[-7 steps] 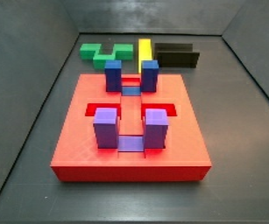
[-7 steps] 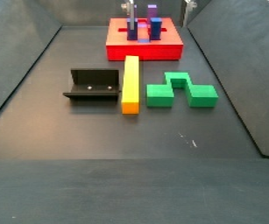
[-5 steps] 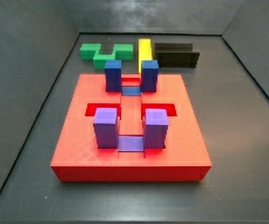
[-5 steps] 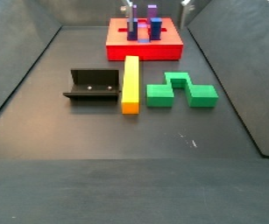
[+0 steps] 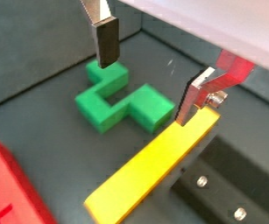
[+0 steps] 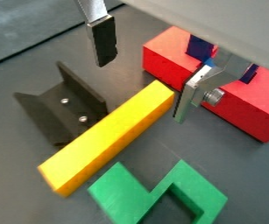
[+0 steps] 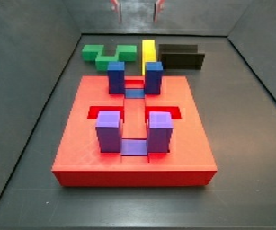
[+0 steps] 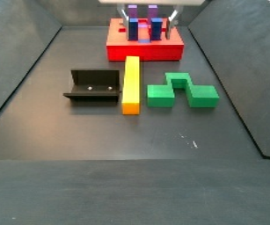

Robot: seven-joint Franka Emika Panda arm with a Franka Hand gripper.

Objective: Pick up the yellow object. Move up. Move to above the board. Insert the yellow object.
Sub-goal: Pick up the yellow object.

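the yellow object (image 8: 131,83) is lying flat on the tabletop (image 8: 125,149), well short of the board (image 8: 147,41), with the fixture (image 8: 92,86) just beside it on one flank and a green block (image 8: 182,90) near the other. it is looking like stiff, light, smooth plastic; a grip across its narrow width near the middle would probably keep it from tipping. the pincer (image 5: 154,66) is hanging high above the bar, jaws spread wide and holding nothing, one finger (image 6: 102,39) over the fixture side, the other over the green block side. compared with the earlier side views, the pincer (image 7: 138,9) is now showing at the upper edge where little of it was visible; the pieces are lying as before.
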